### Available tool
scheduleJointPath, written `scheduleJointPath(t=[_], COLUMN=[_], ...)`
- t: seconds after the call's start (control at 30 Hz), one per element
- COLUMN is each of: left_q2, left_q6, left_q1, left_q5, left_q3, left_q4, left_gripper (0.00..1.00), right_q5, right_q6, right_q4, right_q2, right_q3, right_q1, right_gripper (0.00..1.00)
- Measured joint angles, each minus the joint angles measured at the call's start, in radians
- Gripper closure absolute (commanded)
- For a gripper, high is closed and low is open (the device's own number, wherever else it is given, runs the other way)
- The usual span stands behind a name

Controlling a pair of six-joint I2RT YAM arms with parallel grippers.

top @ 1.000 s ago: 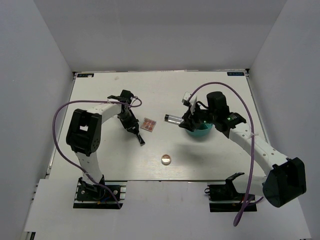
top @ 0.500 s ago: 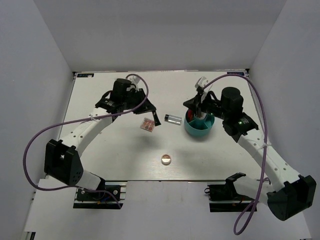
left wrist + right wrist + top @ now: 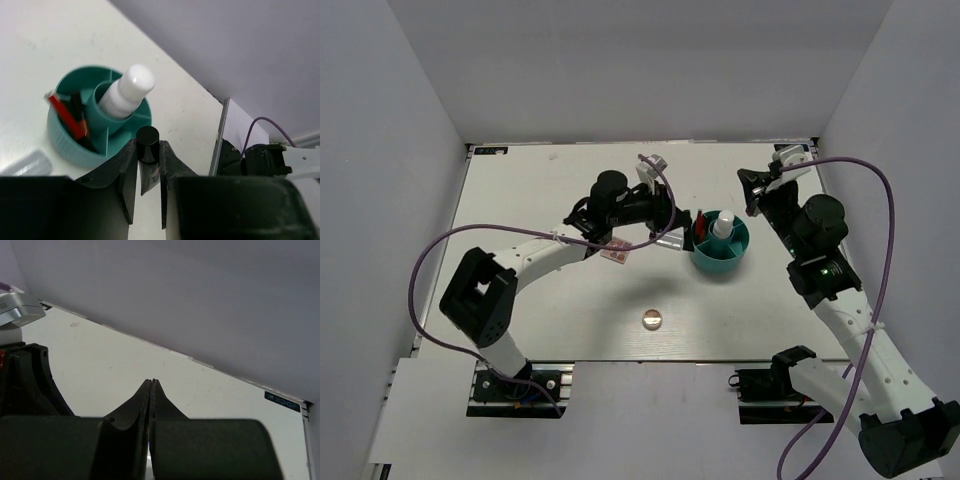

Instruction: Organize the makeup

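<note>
Bottle [image 3: 127, 90] of white plastic with a rounded cap standing upright in the centre well of the teal round divided plastic container [image 3: 720, 266], thin red pencil [image 3: 62, 111] and some thin black sticks [image 3: 77, 107] leaning in an outer pocket right next to it. Slim black-capped tube [image 3: 147, 141] pinched tight between the fingers of the left gripper [image 3: 148, 155], hanging right by the container's rim, outside every pocket. Small clear vial [image 3: 26, 162] lying on its side on the white table [image 3: 540, 190] just beside the container, pretty blurry in the wrist view. Square pinkish palette [image 3: 616, 251] flat on the table under the left arm [image 3: 535, 250], small round pinkish compact [image 3: 652, 319] well apart from it, nearer the front edge. Right gripper [image 3: 151, 390] raised off to the far right of the container, fingers pressed flat together, empty.
</note>
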Motion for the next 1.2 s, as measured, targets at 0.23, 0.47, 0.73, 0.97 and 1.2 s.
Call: scheduleJointPath(t=[0.23, 0.47, 0.73, 0.97, 1.2], left_q2=[0.1, 0.195, 0.246, 0.258, 0.29], left_q6=[0.128, 0.198, 0.28, 0.34, 0.374], left_q1=[-0.056, -0.111, -0.159, -0.168, -0.171], left_q5=[0.046, 0.011, -0.059, -0.112, -0.157], left_q3=[0.0, 0.008, 0.069, 0.09, 0.096], left_q4=[0.253, 0.34, 0.342, 0.329, 0.325], left_gripper=[1.0, 1.0, 1.0, 1.0, 1.0], right_q5=[0.062, 0.072, 0.07, 0.064, 0.062], right_q6=[0.0, 0.001, 0.004, 0.011, 0.02], right_q4=[-0.01, -0.023, -0.04, -0.037, -0.039], right_q2=[-0.062, -0.082, -0.088, -0.092, -0.092], right_q3=[-0.04, -0.048, -0.077, -0.085, -0.093], right_q1=[-0.035, -0.06, -0.078, -0.096, -0.11], right_gripper=[1.0, 1.0, 1.0, 1.0, 1.0])
